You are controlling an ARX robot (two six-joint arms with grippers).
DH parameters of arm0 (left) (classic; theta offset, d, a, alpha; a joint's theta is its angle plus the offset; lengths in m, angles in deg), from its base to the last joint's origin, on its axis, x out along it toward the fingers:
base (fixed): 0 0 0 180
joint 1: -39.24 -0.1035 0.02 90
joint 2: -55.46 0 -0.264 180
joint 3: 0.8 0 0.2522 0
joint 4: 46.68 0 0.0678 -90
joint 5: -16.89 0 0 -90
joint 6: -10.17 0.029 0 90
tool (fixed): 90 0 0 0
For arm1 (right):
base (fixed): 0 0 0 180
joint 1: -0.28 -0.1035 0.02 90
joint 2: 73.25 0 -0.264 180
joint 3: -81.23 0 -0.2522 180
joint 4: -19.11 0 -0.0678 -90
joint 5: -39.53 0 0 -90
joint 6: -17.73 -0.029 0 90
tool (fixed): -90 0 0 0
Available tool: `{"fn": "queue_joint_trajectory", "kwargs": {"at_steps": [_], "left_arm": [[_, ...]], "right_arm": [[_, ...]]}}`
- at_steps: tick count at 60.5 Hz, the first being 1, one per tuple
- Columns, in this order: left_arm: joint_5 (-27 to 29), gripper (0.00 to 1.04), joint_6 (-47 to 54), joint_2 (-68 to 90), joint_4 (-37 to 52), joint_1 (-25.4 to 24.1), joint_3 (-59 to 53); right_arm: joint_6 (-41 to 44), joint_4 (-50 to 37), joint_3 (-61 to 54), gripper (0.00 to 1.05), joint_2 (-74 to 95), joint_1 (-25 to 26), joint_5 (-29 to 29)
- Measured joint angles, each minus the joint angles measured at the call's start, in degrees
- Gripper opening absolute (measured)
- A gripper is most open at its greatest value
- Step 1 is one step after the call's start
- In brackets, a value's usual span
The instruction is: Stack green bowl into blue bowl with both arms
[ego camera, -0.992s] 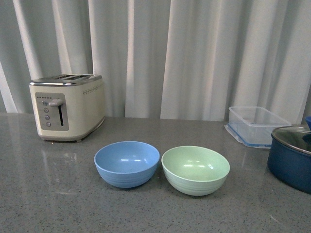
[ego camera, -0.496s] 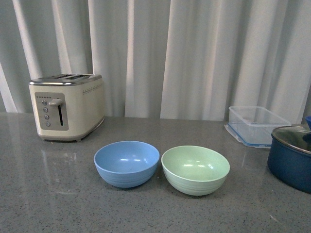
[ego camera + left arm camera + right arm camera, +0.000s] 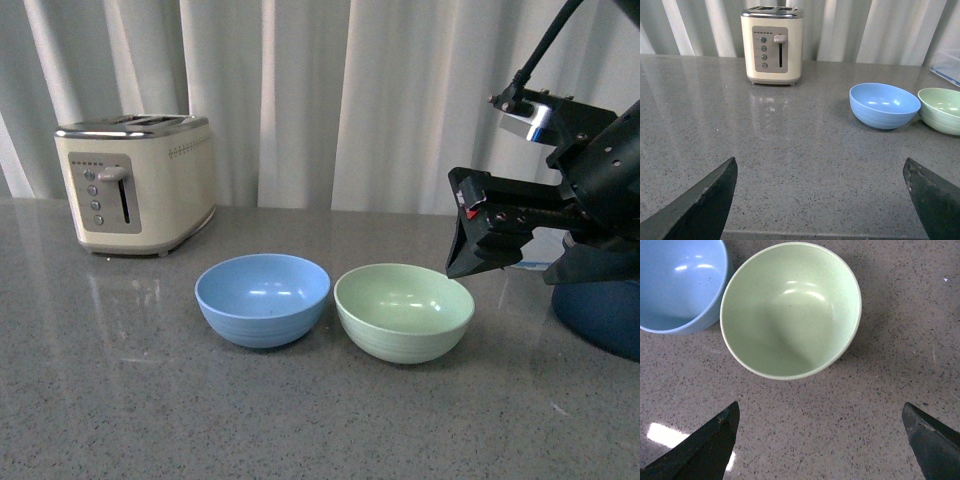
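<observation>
Both pairs of my jaws spread wide and empty — bowls side by side, not yet stacked.

The green bowl sits upright on the counter, just right of the blue bowl; I cannot tell whether their rims touch. My right gripper hangs tilted above the green bowl's right rim, released, gripping nothing. My left gripper is parted too, low over bare counter and well apart from the blue bowl; only its two tips show. The toaster at back left has a dotted row and buttons on its panel — any marks there are too small to read. My right arm hides most of the dark blue pot, which is cut off at the edge.
</observation>
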Motion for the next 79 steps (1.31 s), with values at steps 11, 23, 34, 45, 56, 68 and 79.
{"fn": "queue_joint_trajectory", "kwargs": {"at_steps": [11,23,34,45,56,68,79], "left_arm": [[0.0,0.98,0.0,0.0,0.0,0.0,0.0],[0.0,0.98,0.0,0.0,0.0,0.0,0.0],[0.0,0.98,0.0,0.0,0.0,0.0,0.0],[0.0,0.98,0.0,0.0,0.0,0.0,0.0],[0.0,0.98,0.0,0.0,0.0,0.0,0.0],[0.0,0.98,0.0,0.0,0.0,0.0,0.0],[0.0,0.98,0.0,0.0,0.0,0.0,0.0]], "right_arm": [[0.0,-0.9,3.3,0.95,6.0,0.0,0.7],[0.1,-1.3,7.1,0.95,10.8,0.0,1.5],[0.8,-1.4,11.2,0.95,14.9,0.3,2.5],[1.5,-1.2,13.2,0.95,16.8,1.3,3.1],[2.4,-1.1,13.7,0.95,18.0,2.3,3.8],[3.0,-1.6,13.9,0.95,19.0,3.1,4.2],[3.3,-2.3,14.4,0.95,20.4,3.4,4.8]]}}
